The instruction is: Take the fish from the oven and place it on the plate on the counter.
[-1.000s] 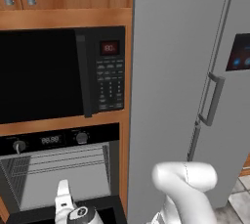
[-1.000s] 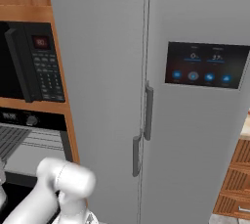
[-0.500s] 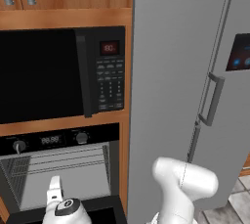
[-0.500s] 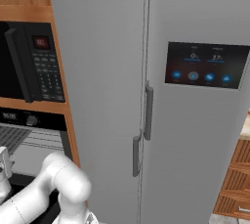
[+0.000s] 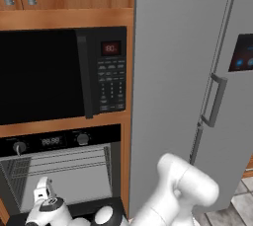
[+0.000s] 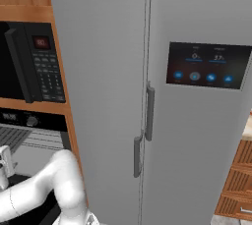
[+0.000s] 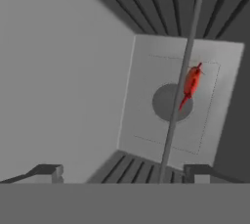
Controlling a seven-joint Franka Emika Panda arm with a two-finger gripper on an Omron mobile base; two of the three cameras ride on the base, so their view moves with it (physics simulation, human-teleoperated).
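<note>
The oven (image 5: 59,170) is seen with its door down, set in a wooden column below a black microwave (image 5: 64,74) with a keypad and a red display. Two knobs and a small digital display are carried on the oven's black control strip, and grey wire racks are visible inside the grey cavity. A tall grey refrigerator (image 5: 192,82) with a vertical bar handle and a dark touch panel stands just to the right of the column.

The white arm is bent low, with the wrist brought in front of the open oven mouth. In the hand view the tool (image 7: 122,173) is seen pointed into the cavity, its two dark finger tips spread wide apart with nothing between them; nothing is gripped.

The fish (image 7: 191,84), small and red-orange, is seen deeper inside the oven, well apart from the finger tips. It appears against the pale far panel of the cavity, beside that panel's darker round patch, with one grey rack wire crossing just beside it. Whether the fish is touching that wire cannot be told. Ribbed rack guides are seen along the cavity walls.
</note>
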